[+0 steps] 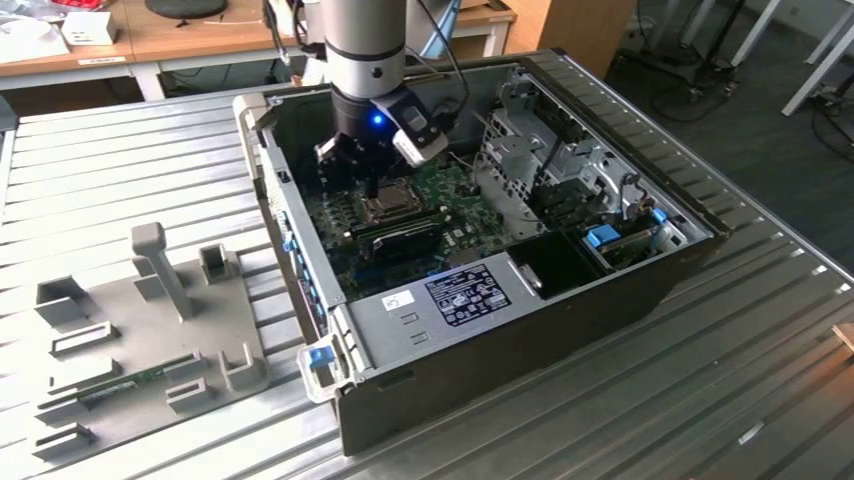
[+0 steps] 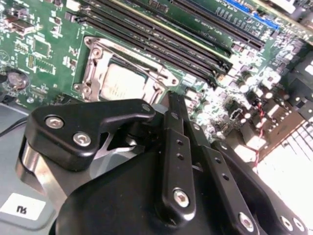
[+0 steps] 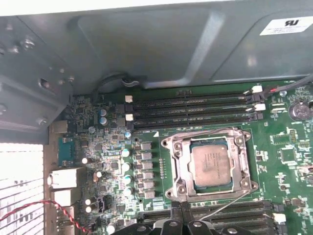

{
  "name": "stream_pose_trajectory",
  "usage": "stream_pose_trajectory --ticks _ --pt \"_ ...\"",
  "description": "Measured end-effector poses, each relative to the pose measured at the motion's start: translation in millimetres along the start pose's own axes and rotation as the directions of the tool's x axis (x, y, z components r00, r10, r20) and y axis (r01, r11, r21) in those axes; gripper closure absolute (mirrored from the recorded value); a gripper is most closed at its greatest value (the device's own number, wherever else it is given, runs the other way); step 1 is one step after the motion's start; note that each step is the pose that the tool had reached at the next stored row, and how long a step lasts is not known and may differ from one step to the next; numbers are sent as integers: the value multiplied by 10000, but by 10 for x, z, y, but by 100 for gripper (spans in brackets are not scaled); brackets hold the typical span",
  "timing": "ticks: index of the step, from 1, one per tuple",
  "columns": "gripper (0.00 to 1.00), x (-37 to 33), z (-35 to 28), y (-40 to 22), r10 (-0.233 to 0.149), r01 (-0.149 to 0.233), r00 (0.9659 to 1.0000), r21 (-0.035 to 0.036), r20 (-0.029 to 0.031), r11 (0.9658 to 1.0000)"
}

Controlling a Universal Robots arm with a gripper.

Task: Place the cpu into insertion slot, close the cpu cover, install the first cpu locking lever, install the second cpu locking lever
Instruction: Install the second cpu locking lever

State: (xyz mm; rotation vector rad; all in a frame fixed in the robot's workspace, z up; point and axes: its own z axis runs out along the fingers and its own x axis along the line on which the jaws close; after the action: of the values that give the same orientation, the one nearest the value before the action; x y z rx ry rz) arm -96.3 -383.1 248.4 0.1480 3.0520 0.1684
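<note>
Gripper [image 3: 182,223] fingers pressed together, empty, poised just beside insertion slot [image 3: 211,165]; cpu [image 3: 211,165] seated inside, cpu cover [image 3: 171,164] down, thin locking lever [image 3: 226,204] lying between socket and fingertips

Open computer case lying on a ribbed metal table

A grey metal tower case [image 1: 627,290] is lying open on the ribbed silvery table [image 1: 120,170], with a grey plastic fixture tray [image 1: 147,330] sitting at the exterior view's left. Long black memory slots [image 3: 190,110] are running across the green board, and a red-and-black wire [image 3: 44,208] is curling near its edge.
</note>
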Motion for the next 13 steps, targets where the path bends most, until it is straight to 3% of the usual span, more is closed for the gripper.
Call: stream_pose_trajectory --ticks 5,10,13 --pt "90 -6 -82 9 0 0 10000 1 -1 10000" --pt "90 -12 -82 10 -2 2 10000 0 -3 10000" --pt "90 -78 -76 16 5 -5 10000 5 -51 10000"
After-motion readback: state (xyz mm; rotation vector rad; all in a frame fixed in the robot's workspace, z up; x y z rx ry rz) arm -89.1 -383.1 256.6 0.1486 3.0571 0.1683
